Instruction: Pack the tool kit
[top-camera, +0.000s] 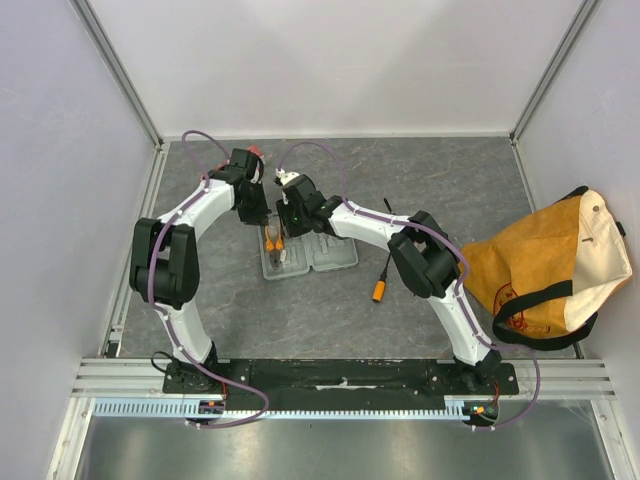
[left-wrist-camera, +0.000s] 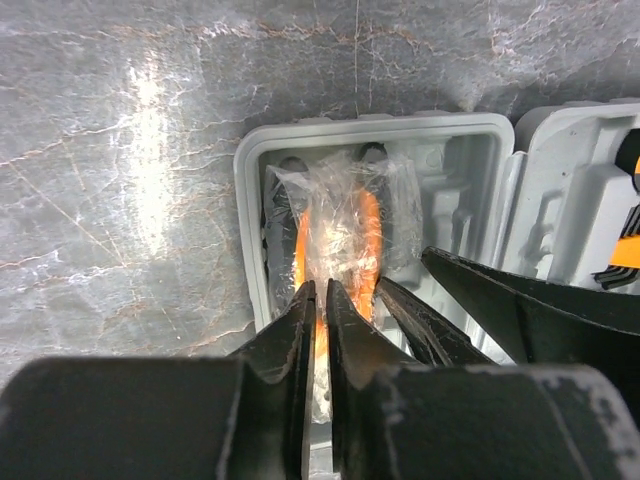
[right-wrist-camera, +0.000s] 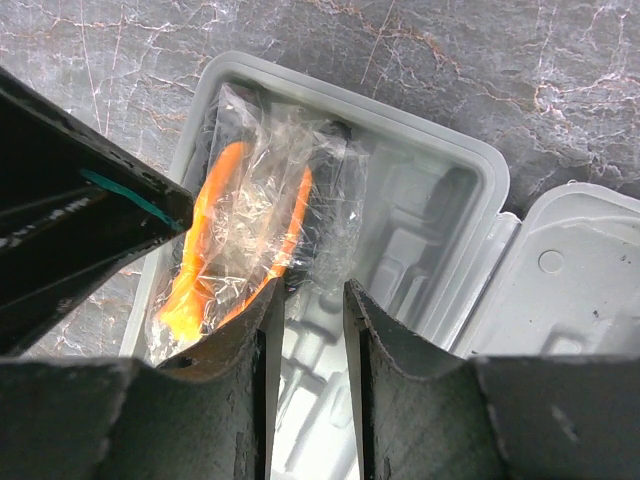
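**Left end effector** (left-wrist-camera: 317, 292): closed to a thin slit. The tips hover above the clear wrapping of the wrapped tool (left-wrist-camera: 340, 230), with orange showing in the slit between them. It appears to hold nothing.

**Right end effector** (right-wrist-camera: 305, 290): narrowly parted, with only the moulded tray visible through the gap. It holds nothing. Its left finger (right-wrist-camera: 250, 340) touches the edge of the wrapping, and it stands just beside the left unit over the same tray.

**Tool kit case** (top-camera: 335, 255): lies open near the middle of the tabletop (top-camera: 400, 180), a little toward its left edge. The two grey halves lie flat, side by side.

**Case contents:**
- The left half has the wrapped tool in it, with two curved orange handles and a black end inside crumpled clear plastic.
- The right half shows moulded slots. The left wrist view catches an orange-and-black item at its margin.

**Loose items:**
- A screwdriver (top-camera: 381, 285) with an orange handle lies on the tabletop just right of the case.
- A tan bag (top-camera: 530, 265) rests at the right edge.
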